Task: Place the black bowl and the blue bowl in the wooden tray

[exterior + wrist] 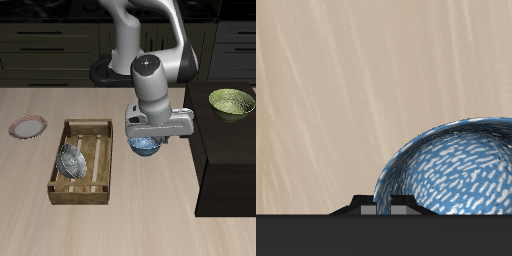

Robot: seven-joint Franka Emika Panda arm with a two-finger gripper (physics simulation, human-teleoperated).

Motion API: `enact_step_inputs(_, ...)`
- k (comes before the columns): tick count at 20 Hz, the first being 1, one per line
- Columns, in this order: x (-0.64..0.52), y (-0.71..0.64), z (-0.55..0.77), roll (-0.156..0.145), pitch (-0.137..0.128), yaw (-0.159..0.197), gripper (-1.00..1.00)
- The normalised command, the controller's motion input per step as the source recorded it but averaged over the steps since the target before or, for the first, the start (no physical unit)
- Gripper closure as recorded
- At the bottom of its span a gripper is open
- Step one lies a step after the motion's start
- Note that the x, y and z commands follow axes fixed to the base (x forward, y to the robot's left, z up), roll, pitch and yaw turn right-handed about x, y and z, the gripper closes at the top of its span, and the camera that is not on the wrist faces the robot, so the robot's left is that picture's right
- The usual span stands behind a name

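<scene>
A: Item one, the black bowl [70,160]?
B: Already in the wooden tray [66,130], tipped against the wall away from the arm. Counted as placed.

A: Item two, the blue bowl [146,147]?
B: On the table [150,220], just beside the tray, mostly hidden under the gripper [146,143]. The wrist view shows its mottled inside [456,170] close up, with the fingers [359,202] at its rim.

A: State of the fingers?
B: Closed on the rim. Only two dark tips show, and the rim is visible pinched between them.

A: Step in hand, then?
B: By my judgement, gripping the blue bowl's rim. One finger should go inside the wall, one outside, low enough for a full bite before lifting. Carry it over the tray's free end, clear of the black bowl.

A: Other stock?
B: A pink-rimmed plate [28,127] and an olive-green bowl [231,102]. Neither is needed.
</scene>
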Motion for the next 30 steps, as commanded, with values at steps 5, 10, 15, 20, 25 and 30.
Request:
enact_step_inputs(5,-0.07,-0.08,0.16,-0.020,-0.028,0.044,1.00)
enact_step_inputs(10,-0.07,-0.26,0.25,-0.047,-0.041,0.039,1.00)
enact_step_inputs(15,-0.09,-0.26,0.15,-0.036,-0.018,0.033,1.00)
enact_step_inputs(20,-0.08,-0.16,0.17,-0.024,-0.029,0.027,1.00)
enact_step_inputs(25,-0.07,-0.30,0.25,-0.043,-0.037,0.013,1.00)
enact_step_inputs(30,-0.01,-0.35,0.13,-0.039,-0.008,-0.003,1.00)
